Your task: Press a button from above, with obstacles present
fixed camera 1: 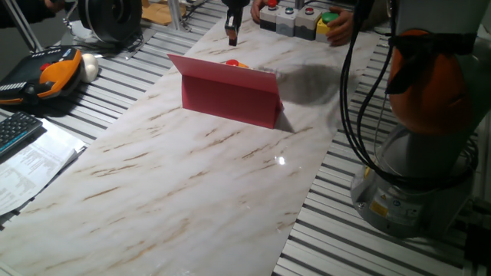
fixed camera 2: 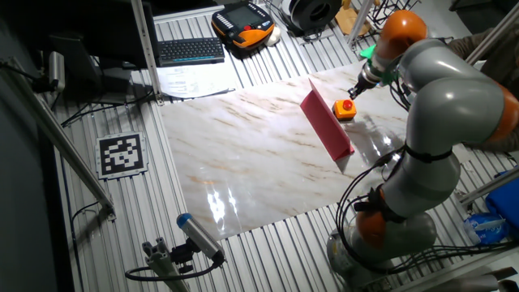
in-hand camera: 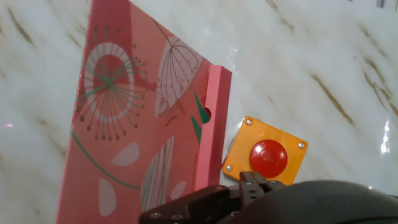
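Note:
The button [in-hand camera: 268, 157] is a round red cap on a small orange-yellow square box, lying on the marble table just behind the obstacle. The obstacle is a low upright red-pink panel [fixed camera 1: 230, 96]; its patterned back face shows in the hand view [in-hand camera: 137, 124]. In one fixed view only the button's top [fixed camera 1: 234, 64] peeks over the panel. In the other fixed view the button [fixed camera 2: 346, 108] sits right of the panel [fixed camera 2: 327, 123]. My gripper [fixed camera 1: 232, 31] hangs above the button, clear of it, on the panel's far side. Its fingertips [in-hand camera: 252, 182] touch each other, holding nothing.
A row of grey and yellow button boxes [fixed camera 1: 295, 19] stands at the table's far edge, one with a green button [fixed camera 1: 328, 18]. A teach pendant [fixed camera 1: 50, 73], keyboard [fixed camera 1: 19, 130] and papers lie left. The robot base [fixed camera 1: 414, 169] and cables are at right.

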Robot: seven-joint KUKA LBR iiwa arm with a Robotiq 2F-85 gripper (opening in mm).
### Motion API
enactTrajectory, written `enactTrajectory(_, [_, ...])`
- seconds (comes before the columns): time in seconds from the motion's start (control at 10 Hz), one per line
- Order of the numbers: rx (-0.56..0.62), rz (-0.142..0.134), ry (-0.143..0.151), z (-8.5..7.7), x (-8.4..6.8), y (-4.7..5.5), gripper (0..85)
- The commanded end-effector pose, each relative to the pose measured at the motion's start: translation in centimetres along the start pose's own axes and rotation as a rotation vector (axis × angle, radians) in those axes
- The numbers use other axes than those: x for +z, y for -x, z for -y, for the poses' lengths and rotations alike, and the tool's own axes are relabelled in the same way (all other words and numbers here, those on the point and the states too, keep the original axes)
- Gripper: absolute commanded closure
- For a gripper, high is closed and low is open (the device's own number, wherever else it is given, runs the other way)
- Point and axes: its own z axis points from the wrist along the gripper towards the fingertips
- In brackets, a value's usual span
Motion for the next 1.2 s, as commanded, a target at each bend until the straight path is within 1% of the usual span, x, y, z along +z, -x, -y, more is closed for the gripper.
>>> enactTrajectory(0.0, [-0.001,-0.005,0.017,0.0,0.0,0.0,85.0])
enactTrajectory(0.2, [0.029,-0.065,0.069,0.0,0.0,0.0,85.0])
enactTrajectory(0.3, [0.069,-0.104,0.066,0.0,0.0,0.0,85.0])
enactTrajectory(0.4, [0.083,-0.121,0.051,-0.5,-0.6,0.4,85.0])
enactTrajectory(0.5, [0.109,-0.13,0.053,-2.3,-2.4,1.5,85.0])
enactTrajectory(0.6, [0.133,-0.132,0.044,-4.0,-3.9,2.4,85.0])
enactTrajectory(0.7, [0.16,-0.149,0.042,-5.7,-5.5,3.3,85.0])
enactTrajectory(0.8, [0.194,-0.168,0.015,-7.8,-7.3,4.3,85.0])
enactTrajectory(0.9, [0.228,-0.174,-0.007,-9.9,-8.7,4.9,85.0])
enactTrajectory(1.0, [0.254,-0.181,-0.037,-11.9,-9.8,5.2,85.0])
enactTrajectory(1.1, [0.291,-0.182,-0.049,-13.8,-10.7,5.4,85.0])
